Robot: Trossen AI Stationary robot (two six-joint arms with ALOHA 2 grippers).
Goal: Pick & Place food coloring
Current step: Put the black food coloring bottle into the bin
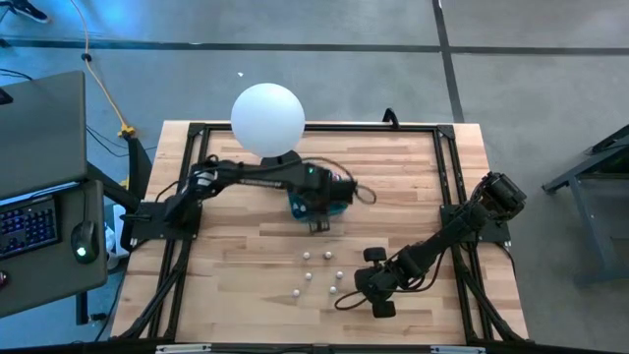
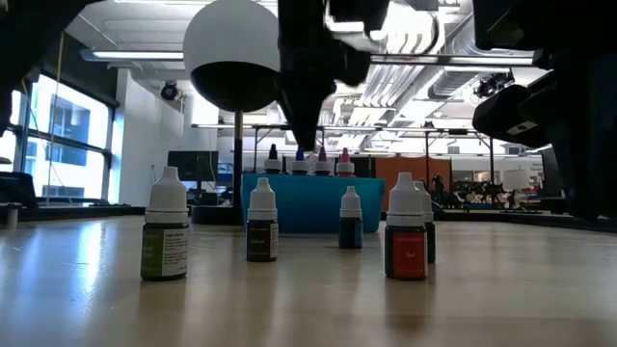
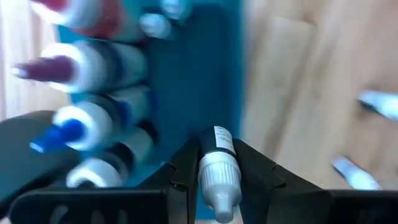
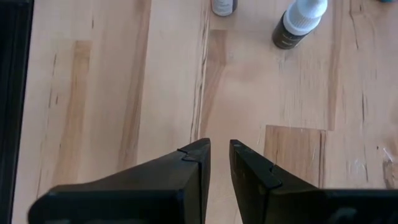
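Several food coloring bottles point(image 1: 327, 254) with white caps stand upright on the wooden table; the low view shows them in a loose row point(image 2: 262, 222). Behind them stands the teal tray point(image 1: 339, 205), with several more bottles point(image 3: 93, 68) standing in it. My left gripper point(image 3: 216, 149) hangs over the tray's near edge point(image 1: 319, 224), shut on one small bottle point(image 3: 219, 163). My right gripper point(image 4: 219, 149) waits low at the near right point(image 1: 362, 295), shut but for a thin slit, with nothing in it. My left gripper pinches the bottle between its two fingers point(image 3: 185, 177) at the white cap and shoulder point(image 3: 219, 177). The fingers come from above, pointing steeply down. The bottle hangs upright, its cap toward the wrist, and its dark labelled body point(image 3: 221, 138) is clear above the tray.
A white globe lamp point(image 1: 267, 118) on a stand rises at the table's far edge behind the tray. A black frame point(image 1: 187, 197) runs round the table. Bare wood lies at the near left and between the loose bottles and my right gripper.
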